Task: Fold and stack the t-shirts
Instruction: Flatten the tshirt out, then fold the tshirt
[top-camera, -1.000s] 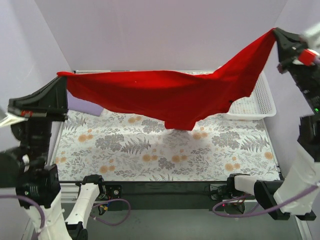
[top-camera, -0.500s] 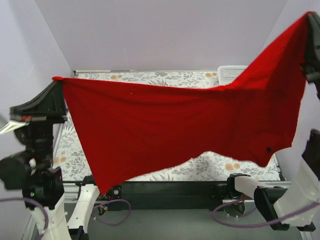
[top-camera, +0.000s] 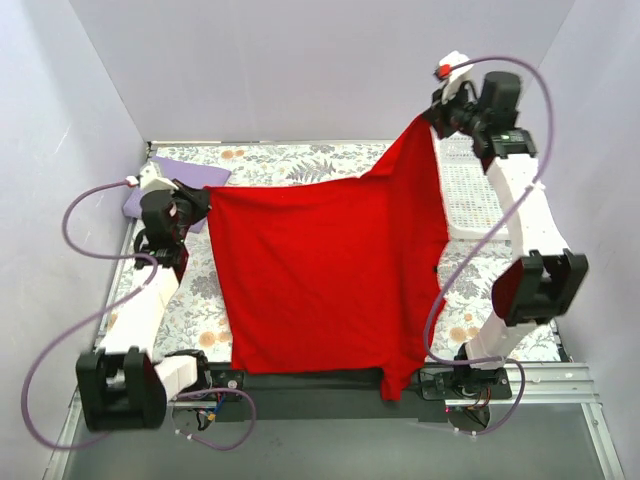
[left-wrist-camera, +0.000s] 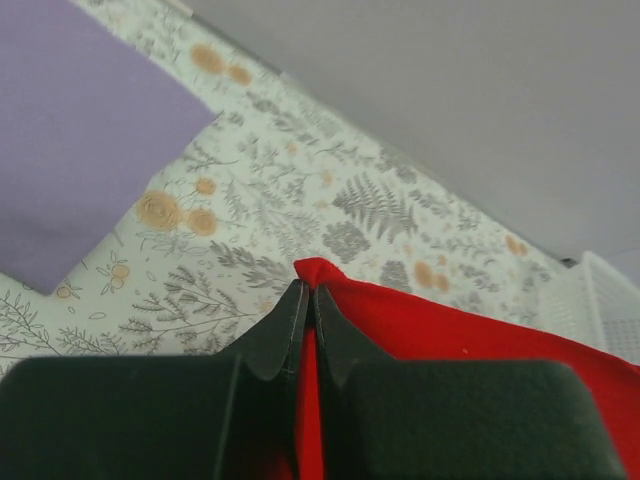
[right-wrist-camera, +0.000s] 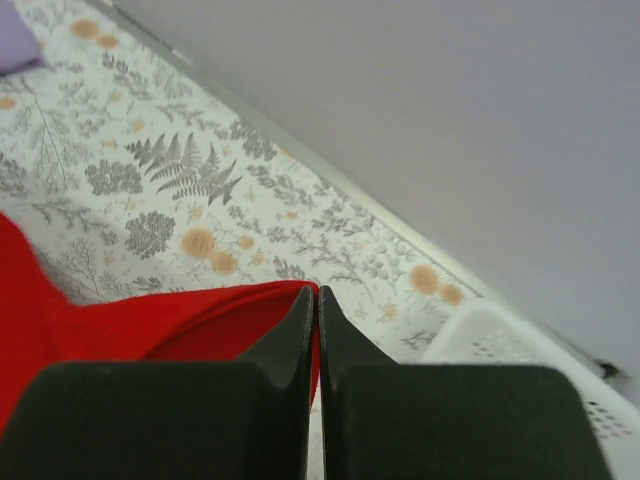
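A bright red t-shirt (top-camera: 330, 280) is held spread in the air over the table, its lower hem hanging over the near edge. My left gripper (top-camera: 200, 203) is shut on its far left corner (left-wrist-camera: 318, 272), well above the table. Higher up at the far right, my right gripper (top-camera: 430, 115) is shut on the other far corner (right-wrist-camera: 290, 295), so that side of the shirt rises higher. The pale lavender t-shirt (top-camera: 180, 178) lies folded at the far left, also seen in the left wrist view (left-wrist-camera: 70, 140).
A grey floral-print cloth (top-camera: 290, 160) covers the table. The white lattice basket (top-camera: 470, 200) stands at the far right, partly behind the right arm and the raised red cloth. Plain walls close in the back and both sides.
Both arms have swung forward and down from high near the camera to the far side of the table. The red shirt, hanging in the air before, is still held in the air, now spread over the table.
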